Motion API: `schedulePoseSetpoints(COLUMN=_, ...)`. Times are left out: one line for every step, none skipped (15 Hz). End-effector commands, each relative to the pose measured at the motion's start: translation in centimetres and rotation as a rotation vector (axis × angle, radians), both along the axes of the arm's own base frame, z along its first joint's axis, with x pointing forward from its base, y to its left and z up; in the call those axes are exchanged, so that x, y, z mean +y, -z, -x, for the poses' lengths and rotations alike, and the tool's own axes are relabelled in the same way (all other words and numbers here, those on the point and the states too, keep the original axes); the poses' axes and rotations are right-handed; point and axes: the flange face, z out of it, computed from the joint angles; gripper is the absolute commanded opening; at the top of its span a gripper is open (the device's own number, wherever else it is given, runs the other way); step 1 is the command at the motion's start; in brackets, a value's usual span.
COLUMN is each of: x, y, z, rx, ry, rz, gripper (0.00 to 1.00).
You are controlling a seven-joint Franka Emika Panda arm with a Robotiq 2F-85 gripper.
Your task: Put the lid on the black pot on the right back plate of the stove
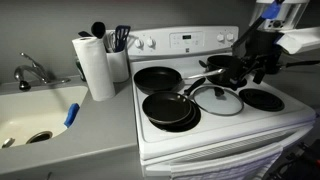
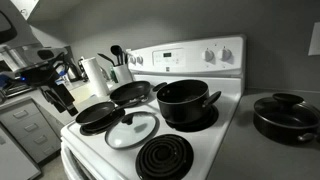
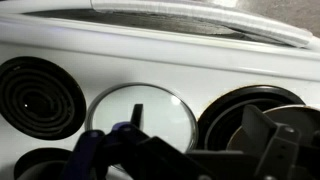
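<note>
The glass lid [image 1: 216, 100] with a black knob lies flat on the white stove top at the front middle; it also shows in an exterior view [image 2: 131, 128] and the wrist view [image 3: 140, 113]. The black pot [image 2: 185, 100] stands uncovered on a back burner; in an exterior view [image 1: 214, 64] the arm partly hides it. My gripper [image 2: 62, 97] hangs in the air before the stove's front edge, apart from the lid. It also shows in an exterior view [image 1: 255, 70]. In the wrist view its fingers [image 3: 195, 140] are spread and empty.
Two black frying pans [image 1: 168, 108] [image 1: 156, 77] sit on the burners beside the lid. A bare coil burner [image 2: 163, 157] lies at the front. Paper towels [image 1: 95, 65] and a utensil holder [image 1: 118, 60] stand by the sink [image 1: 35, 115]. Another black pot [image 2: 285, 115] sits on the counter.
</note>
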Motion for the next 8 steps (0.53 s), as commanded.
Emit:
schedulePoseSetpoints(x=0.0, y=0.0, z=0.0, rx=0.001, ry=0.0, rz=0.0, gripper=1.0)
schedulePoseSetpoints(x=-0.2, y=0.0, z=-0.2, rx=-0.007, ry=0.002, rz=-0.002, gripper=1.0)
schedulePoseSetpoints(x=-0.4, y=0.1, z=-0.3, rx=-0.008, ry=0.007, rz=-0.004, gripper=1.0)
schedulePoseSetpoints(x=-0.6, y=0.1, z=-0.4, rx=-0.008, ry=0.012, rz=-0.008, gripper=1.0)
schedulePoseSetpoints(x=-0.9, y=0.2, z=-0.6, rx=-0.011, ry=0.013, rz=-0.012, gripper=1.0)
schedulePoseSetpoints(x=-1.1, y=0.2, z=-0.7, rx=-0.015, ry=0.018, rz=-0.016, gripper=1.0)
schedulePoseSetpoints(x=-1.4, y=0.3, z=-1.0, rx=-0.018, ry=0.021, rz=-0.02, gripper=1.0)
schedulePoseSetpoints(x=-1.6, y=0.3, z=-1.1, rx=-0.019, ry=0.027, rz=-0.024, gripper=1.0)
